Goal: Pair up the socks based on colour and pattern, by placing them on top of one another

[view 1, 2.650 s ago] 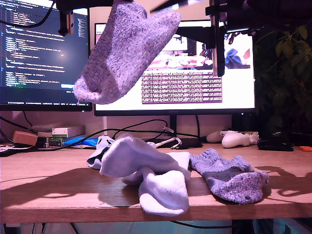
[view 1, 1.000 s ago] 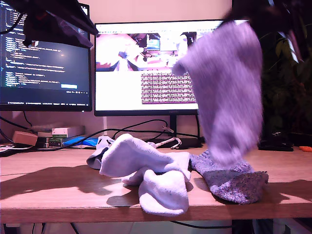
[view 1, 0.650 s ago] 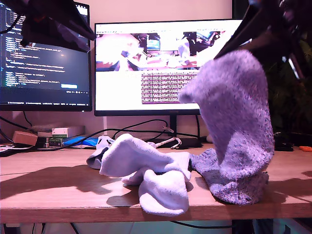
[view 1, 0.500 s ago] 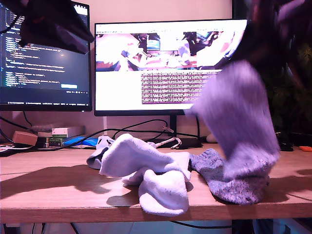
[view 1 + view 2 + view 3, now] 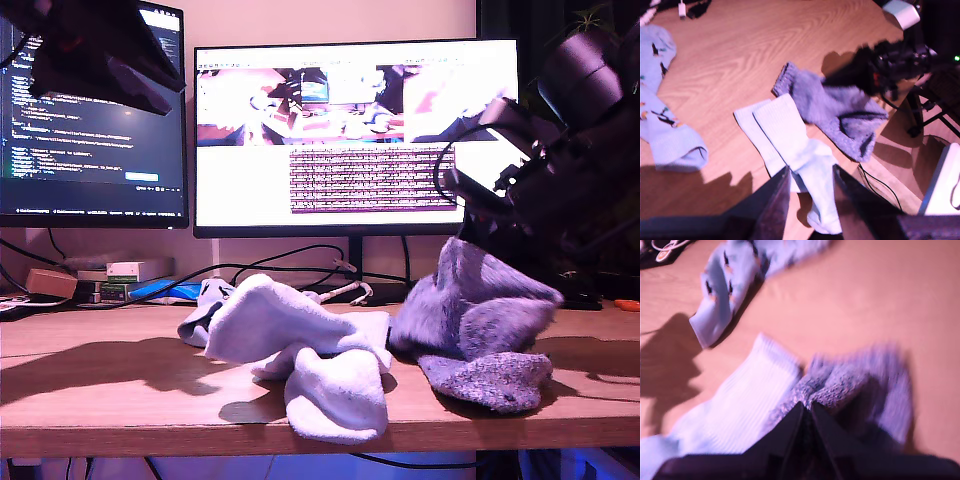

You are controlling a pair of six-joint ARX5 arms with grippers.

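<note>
Grey pair nearly made. The carried grey sock (image 5: 480, 300) lies draped over the resting grey sock (image 5: 487, 380) at the exterior view's 4 o'clock, the two touching, the upper one bunched and not squared over its mate.

The second claw (image 5: 806, 412) is low over that heap; its tips meet with grey knit pinched between them, so it has not let go. Release is judged to be the step in hand.

The first claw (image 5: 810, 175) hangs high at the exterior view's 10 o'clock, tips parted, holding nothing, above the white socks (image 5: 790, 145).

White socks: the first wrist view shows both lying side by side and overlapping, so this pair looks roughly stacked. In the exterior view they make one rumpled mound (image 5: 300, 350) at 6 o'clock on the table (image 5: 100, 400).

Blue patterned socks (image 5: 660, 115): apart from the rest, at the exterior view's 8 o'clock behind the white mound; whether one lies on the other cannot be told. Likely the pair left to do.

Change since 2.6 s ago: the grey sock was hanging high at the exterior view's 11 o'clock; it has travelled across and come down onto its mate. White mound unchanged
</note>
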